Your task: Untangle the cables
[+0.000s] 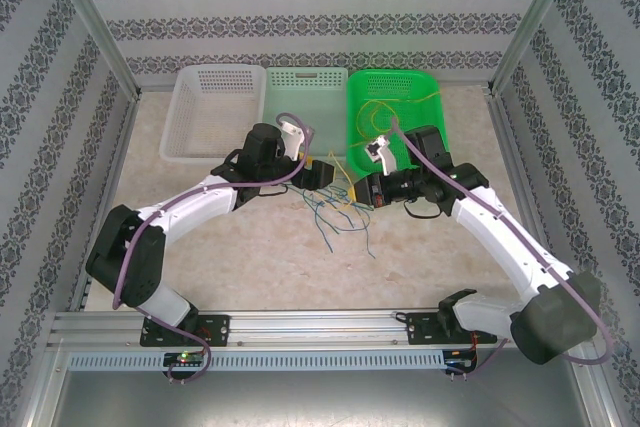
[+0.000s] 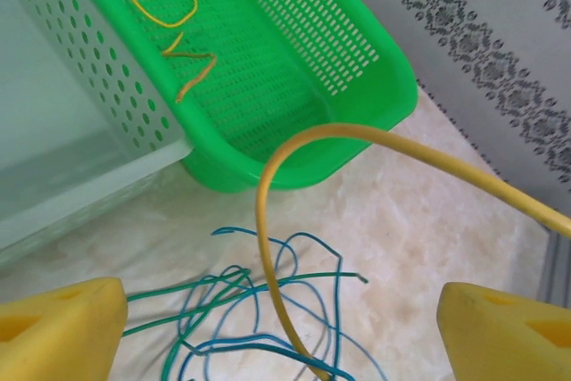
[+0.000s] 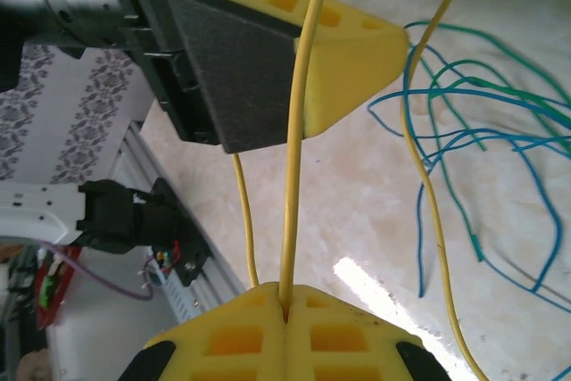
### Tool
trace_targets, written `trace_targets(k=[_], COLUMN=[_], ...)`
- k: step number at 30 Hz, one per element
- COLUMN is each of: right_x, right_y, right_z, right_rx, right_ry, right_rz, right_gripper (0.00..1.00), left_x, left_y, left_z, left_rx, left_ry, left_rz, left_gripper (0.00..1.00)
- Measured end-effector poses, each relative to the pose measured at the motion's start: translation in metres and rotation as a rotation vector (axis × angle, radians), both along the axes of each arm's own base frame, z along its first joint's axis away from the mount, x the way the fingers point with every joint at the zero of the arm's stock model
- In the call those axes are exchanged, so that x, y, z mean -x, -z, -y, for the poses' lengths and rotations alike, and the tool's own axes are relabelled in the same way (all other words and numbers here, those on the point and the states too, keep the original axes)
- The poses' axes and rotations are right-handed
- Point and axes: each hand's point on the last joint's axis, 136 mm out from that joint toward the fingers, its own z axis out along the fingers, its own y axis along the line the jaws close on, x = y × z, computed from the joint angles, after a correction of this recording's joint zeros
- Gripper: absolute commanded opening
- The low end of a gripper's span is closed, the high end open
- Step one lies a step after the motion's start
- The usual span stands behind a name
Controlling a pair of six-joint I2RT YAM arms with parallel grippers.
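Pinching the yellow cable [image 3: 301, 131] tight, the right claw [image 3: 285, 308] risks dragging the blue-green tangle [image 2: 227, 308] along, seemingly looped round it; the left claw [image 2: 281, 332] gapes open.

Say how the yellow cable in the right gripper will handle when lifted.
The yellow cable probably holds its shape: it rises unsupported from the right gripper. Likely light, being thin. It may drag the blue cables tangled nearby.

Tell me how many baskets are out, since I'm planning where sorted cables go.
3, in a far row: white basket left, pale mint basket middle, bright green basket right. None seems hidden.
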Motion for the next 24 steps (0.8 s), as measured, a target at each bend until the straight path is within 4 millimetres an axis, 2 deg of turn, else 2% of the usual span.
trace_targets(k=[6, 13, 18, 24], right_x=[0.005, 0.012, 0.018, 0.020], right_y=[-0.002, -0.014, -0.025, -0.025], right_z=[-0.006, -0.009, -0.011, -0.011], right_rx=[-0.057, -0.133, -0.179, -0.218], right_ry=[-0.049, -0.092, -0.125, -0.139], right_rz=[-0.063, -0.102, -0.125, -0.199], right_gripper=[0.00, 0.00, 0.00, 0.00], left_x=[-0.001, -0.005, -0.009, -0.003], left_y=[-0.008, -0.011, -0.016, -0.017], left_z=[-0.005, -0.007, -0.005, 0.002], left_rx=[-0.053, -0.100, -0.125, -0.193], left_ry=[0.020, 0.035, 0.052, 0.122], left_rz=[0.094, 0.163, 0.217, 0.295], left_gripper=[0.95, 0.95, 0.96, 0.96])
